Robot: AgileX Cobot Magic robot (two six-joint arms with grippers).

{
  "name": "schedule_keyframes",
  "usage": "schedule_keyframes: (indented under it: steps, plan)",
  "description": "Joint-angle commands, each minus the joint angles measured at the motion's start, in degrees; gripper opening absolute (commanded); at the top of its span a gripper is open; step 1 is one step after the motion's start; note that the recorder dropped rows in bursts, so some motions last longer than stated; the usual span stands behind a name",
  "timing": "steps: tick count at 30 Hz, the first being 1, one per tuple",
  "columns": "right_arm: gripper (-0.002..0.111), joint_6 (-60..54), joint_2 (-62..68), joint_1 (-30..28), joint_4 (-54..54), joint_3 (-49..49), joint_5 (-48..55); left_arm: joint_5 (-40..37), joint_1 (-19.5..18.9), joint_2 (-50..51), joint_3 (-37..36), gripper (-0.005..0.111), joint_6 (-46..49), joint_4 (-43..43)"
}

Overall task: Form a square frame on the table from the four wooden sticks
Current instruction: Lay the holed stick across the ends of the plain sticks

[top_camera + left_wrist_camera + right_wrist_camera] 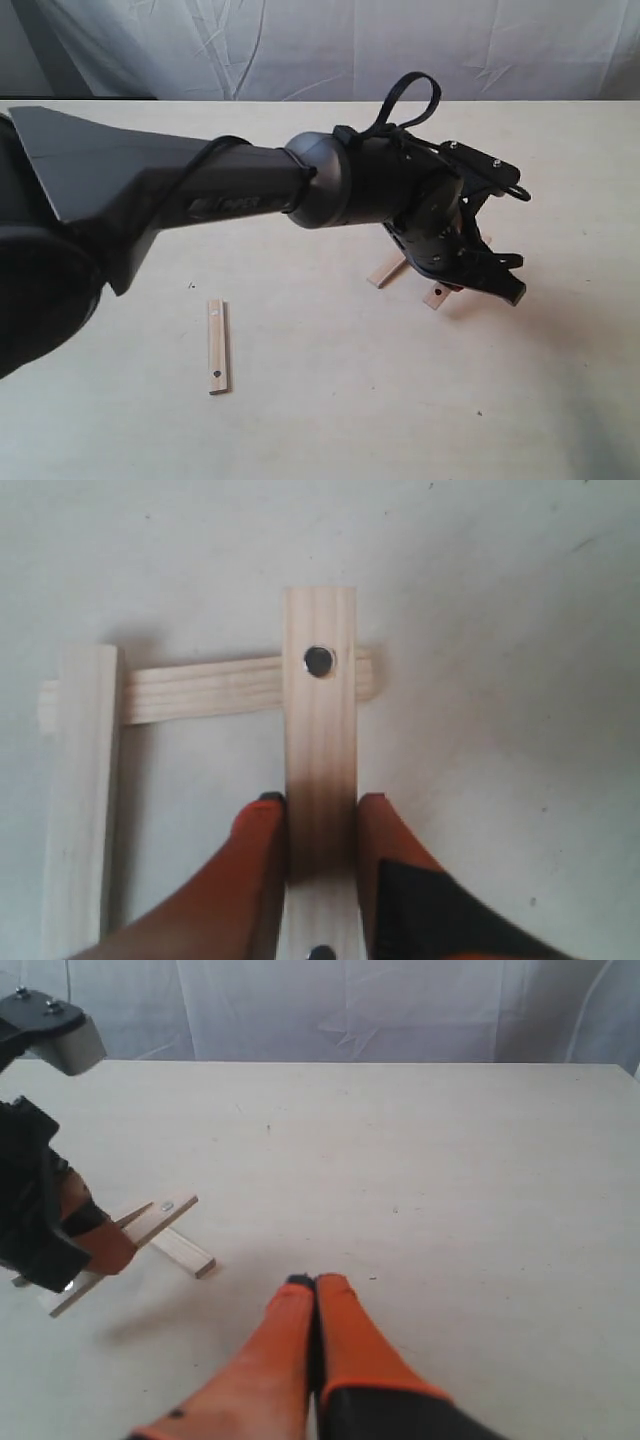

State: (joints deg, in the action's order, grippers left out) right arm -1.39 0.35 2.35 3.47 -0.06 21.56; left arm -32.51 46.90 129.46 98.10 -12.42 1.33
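Observation:
My left gripper is shut on a holed wooden stick, orange fingers pressed on both its long edges. The stick's far end, with a dark hole, hangs above one end of a plain stick. Another plain stick crosses that one's other end, so the three form a U. In the exterior view the left gripper hangs over these sticks right of centre. The fourth stick, with holes, lies alone to the left. My right gripper is shut on nothing, above the table.
The left arm stretches across the table from the left edge of the exterior view. A white cloth backdrop hangs behind the table's far edge. The right arm does not show in the exterior view.

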Motion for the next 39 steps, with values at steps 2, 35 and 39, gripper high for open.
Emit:
schedule_keyframes:
  steps: [2,35,39]
  plan:
    - [0.000,0.05,-0.35,-0.35,-0.29,0.06,-0.68,-0.20,0.04,1.35,0.15,0.000,1.04,-1.33]
    - [0.000,-0.05,-0.35,-0.35,-0.41,0.06,-0.68,-18.63,-3.66,-9.63,1.30,0.006,6.89,-0.64]
    - [0.000,-0.05,-0.35,-0.35,-0.41,0.06,-0.68,-21.18,-6.03,-14.05,0.35,0.000,6.89,-0.26]
